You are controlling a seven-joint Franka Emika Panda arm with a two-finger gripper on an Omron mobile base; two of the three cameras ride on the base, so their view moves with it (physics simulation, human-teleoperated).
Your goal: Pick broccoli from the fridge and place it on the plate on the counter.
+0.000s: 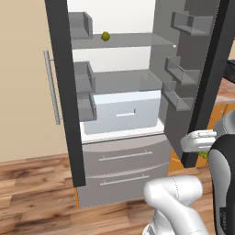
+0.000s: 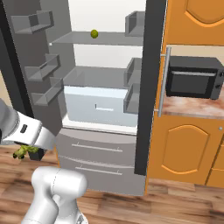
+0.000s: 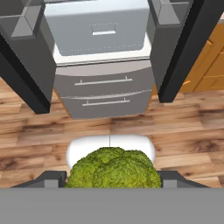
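Already your gripper [image 3: 114, 186] is closed around the broccoli [image 3: 114, 169], low outside the open fridge [image 2: 100, 109]; the counter [image 2: 192, 107] lies to the fridge's right.

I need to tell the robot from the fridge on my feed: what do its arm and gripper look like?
The arm is made of glossy white, rounded tubular links with dark grey to black joint sections; one dark section bears small pale lettering, too small to read. No cables show. The gripper has two small, blocky dark grey fingertips.

Bumpy matt broccoli [image 3: 114, 168]; smooth grey fridge [image 3: 103, 89]; wood floor [image 3: 175, 127].
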